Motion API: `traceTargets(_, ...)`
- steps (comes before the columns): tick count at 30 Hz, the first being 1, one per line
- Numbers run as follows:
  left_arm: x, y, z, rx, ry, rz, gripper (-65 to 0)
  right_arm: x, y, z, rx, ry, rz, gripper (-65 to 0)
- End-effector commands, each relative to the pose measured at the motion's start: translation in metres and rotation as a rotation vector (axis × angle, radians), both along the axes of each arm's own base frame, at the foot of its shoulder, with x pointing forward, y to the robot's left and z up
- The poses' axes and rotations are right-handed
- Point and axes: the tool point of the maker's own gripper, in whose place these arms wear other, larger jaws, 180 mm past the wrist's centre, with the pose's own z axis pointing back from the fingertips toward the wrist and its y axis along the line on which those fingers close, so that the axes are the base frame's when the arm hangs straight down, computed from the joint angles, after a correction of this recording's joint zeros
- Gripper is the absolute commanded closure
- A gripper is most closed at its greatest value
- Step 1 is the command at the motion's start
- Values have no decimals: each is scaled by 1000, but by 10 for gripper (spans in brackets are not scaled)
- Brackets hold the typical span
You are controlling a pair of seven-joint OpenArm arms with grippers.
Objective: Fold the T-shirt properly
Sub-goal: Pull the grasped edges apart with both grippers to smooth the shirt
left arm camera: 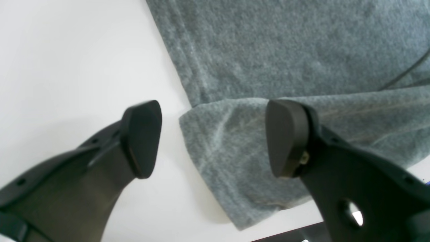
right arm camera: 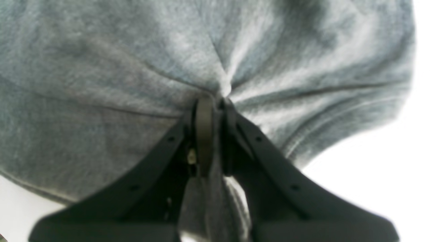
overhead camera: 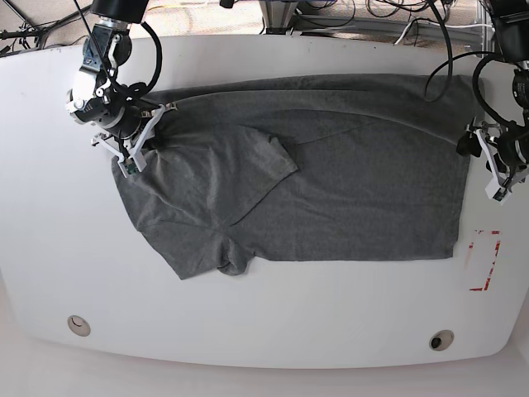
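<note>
Right gripper (right arm camera: pixel 215 101) is what I check first: its jaws are pressed together on a pinch of the T-shirt (overhead camera: pixel 331 174), and in the right wrist view the cloth gathers into radiating creases just above the fingertips, with a fold of grey fabric hanging down between the black fingers. In the base view that gripper sits at about ten o'clock on the table (overhead camera: pixel 50 248), at the shirt's upper corner on that side.

From the base view I read the scene from largest down. White and rounded, the table fills nearly the whole view. On it the T-shirt lies spread flat across the middle, reaching from nine o'clock to three o'clock, with one panel folded over onto the body near the centre and a sleeve pointing toward seven o'clock. A small red outlined marking (overhead camera: pixel 483 260) sits on the tabletop at about four o'clock, just beside the shirt's edge. Two small round fittings (overhead camera: pixel 78 324) sit near the front edge, at seven and five o'clock.

My left gripper (left arm camera: pixel 211 139) is at three o'clock in the base view, at the shirt's edge. Its jaws stand wide apart and hold nothing; in the left wrist view one fingertip (left arm camera: pixel 142 137) hangs over bare table, the other over a folded corner of cloth.
</note>
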Motion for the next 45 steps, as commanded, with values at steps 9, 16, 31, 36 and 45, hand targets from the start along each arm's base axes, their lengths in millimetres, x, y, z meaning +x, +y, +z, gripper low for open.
traceTargets(9,1,-1,13,24,-35,-32,-446,9,-3,19,-24,-49,10,-70)
traceTargets(16,-1,-26,23,33,-84,-99,-446,6,1,17,-15,-45,4,-179)
traceTargets(31,-3,-28,22,37,-81,-104,-446,1,12,11,14,-32,-1,-120)
traceTargets(36,-3,-27,23,40,-80,-104,-446,2,12,12,15,-36,-1,0)
traceTargets(45,-3,-27,23,40,-80,-104,-446,7,11,26,-4,-77,5,0)
